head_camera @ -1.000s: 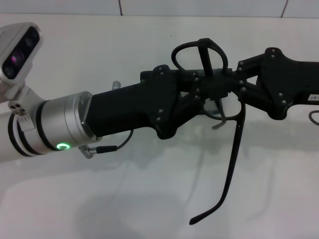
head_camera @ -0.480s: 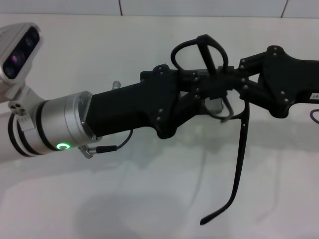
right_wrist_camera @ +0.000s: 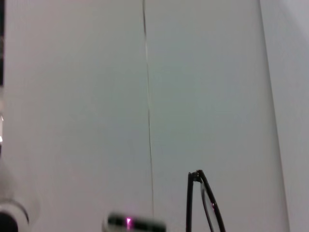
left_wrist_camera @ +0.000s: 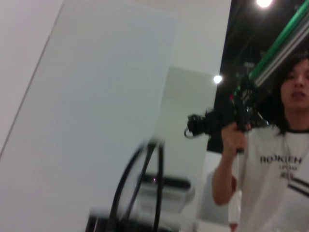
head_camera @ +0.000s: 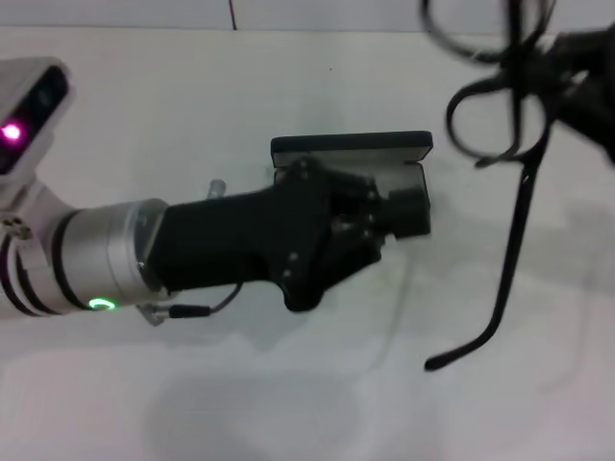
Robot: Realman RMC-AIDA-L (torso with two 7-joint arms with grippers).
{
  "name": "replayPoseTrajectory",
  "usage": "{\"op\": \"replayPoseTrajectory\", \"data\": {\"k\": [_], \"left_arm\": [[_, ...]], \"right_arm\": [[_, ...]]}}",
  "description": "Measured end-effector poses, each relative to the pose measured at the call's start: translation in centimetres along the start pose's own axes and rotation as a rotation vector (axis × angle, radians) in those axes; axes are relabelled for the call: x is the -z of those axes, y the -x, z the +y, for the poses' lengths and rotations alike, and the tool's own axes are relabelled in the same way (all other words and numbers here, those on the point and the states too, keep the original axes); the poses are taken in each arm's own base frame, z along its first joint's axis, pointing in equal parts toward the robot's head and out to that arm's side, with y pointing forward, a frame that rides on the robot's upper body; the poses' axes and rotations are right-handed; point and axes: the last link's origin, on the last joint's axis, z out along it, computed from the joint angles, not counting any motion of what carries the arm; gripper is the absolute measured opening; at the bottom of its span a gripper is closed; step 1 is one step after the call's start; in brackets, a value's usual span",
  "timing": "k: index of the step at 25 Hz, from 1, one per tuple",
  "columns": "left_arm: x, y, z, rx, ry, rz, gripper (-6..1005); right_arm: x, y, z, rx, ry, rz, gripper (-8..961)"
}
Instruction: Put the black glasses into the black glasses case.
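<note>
The right gripper (head_camera: pixel 586 77), at the far right edge of the head view, has the black glasses (head_camera: pixel 500 106) in its grip and carries them in the air; its jaws appear closed on the frame near the hinge, though the contact itself is blurred. One temple arm hangs down and away from those jaws, its curved tip well above the table and touching nothing. The left gripper (head_camera: pixel 408 213) reaches in from the left, and the black glasses case (head_camera: pixel 351 147) sits just beyond its jaws, lid open and standing up behind them; these jaws are closed, but whether they touch the case cannot be told, as the gripper body covers the case's tray. Step in hand, by my judgement: transport, with the glasses lifted and not yet over the case. The next move calls for bringing the frame across toward the left jaws and over the open tray, then lowering it with the hanging temple kept from catching the case edge or the left gripper; that temple likely needs folding or laying flat first. The left gripper probably needs to steady the case or clear the opening. Surface: a plain white table (head_camera: pixel 288 384), matte, with soft shadows. Room: white panelled wall behind; the left wrist view shows a person (left_wrist_camera: pixel 285 159) in a white printed T-shirt holding up a camera rig (left_wrist_camera: pixel 222 121).
</note>
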Motion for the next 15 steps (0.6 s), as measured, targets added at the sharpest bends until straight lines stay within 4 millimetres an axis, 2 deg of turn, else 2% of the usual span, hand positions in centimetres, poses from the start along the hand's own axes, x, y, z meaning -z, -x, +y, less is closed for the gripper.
{"op": "replayPoseTrajectory", "data": {"k": [5,9,11,15], "left_arm": [[-0.9,1.1,0.1,0.028,0.050,-0.089,37],[-2.0,1.6,0.5,0.041,0.119,-0.134,37],[-2.7,1.8,0.6,0.033,0.150,-0.143,37],[-3.5,1.8,0.8,-0.004,0.176,-0.118,37]], "right_arm": [[0.6,2.3,0.0,0.074,-0.015,-0.147,58],[0.7,3.1,-0.1,0.123,-0.030,-0.225,58],[0.0,2.7,-0.2,0.126,-0.020,-0.242,58],[-1.9,0.4,-0.6,0.117,-0.017,-0.242,58]]}}
